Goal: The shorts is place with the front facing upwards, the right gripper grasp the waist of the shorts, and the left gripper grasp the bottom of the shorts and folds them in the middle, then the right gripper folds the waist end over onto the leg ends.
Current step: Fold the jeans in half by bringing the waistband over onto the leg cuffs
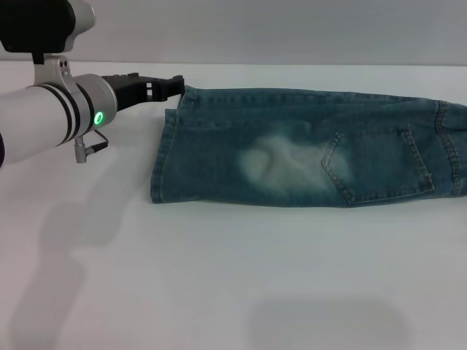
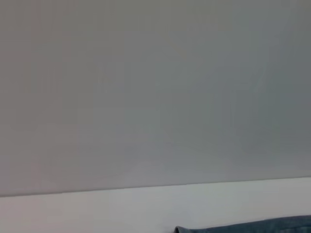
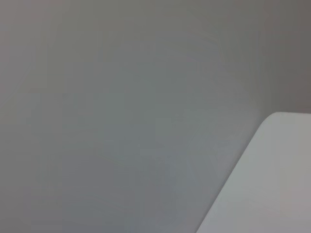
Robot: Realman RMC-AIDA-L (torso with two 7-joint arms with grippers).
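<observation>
The blue denim shorts (image 1: 306,149) lie flat on the white table, folded lengthwise into one long strip. A pale faded patch (image 1: 281,160) and a stitched pocket (image 1: 372,164) face up. The bottom of the shorts (image 1: 164,157), with its straight hems, is at the strip's left end. The waist end (image 1: 452,142) runs off the right edge of the head view. My left gripper (image 1: 174,86) is at the far left corner of the hems, hovering above the table. A sliver of the shorts (image 2: 252,227) shows in the left wrist view. The right gripper is out of view.
The white table (image 1: 219,277) stretches in front of the shorts and to their left, under my left arm (image 1: 51,117). A grey wall stands behind the table. The right wrist view shows only that wall and a table corner (image 3: 272,174).
</observation>
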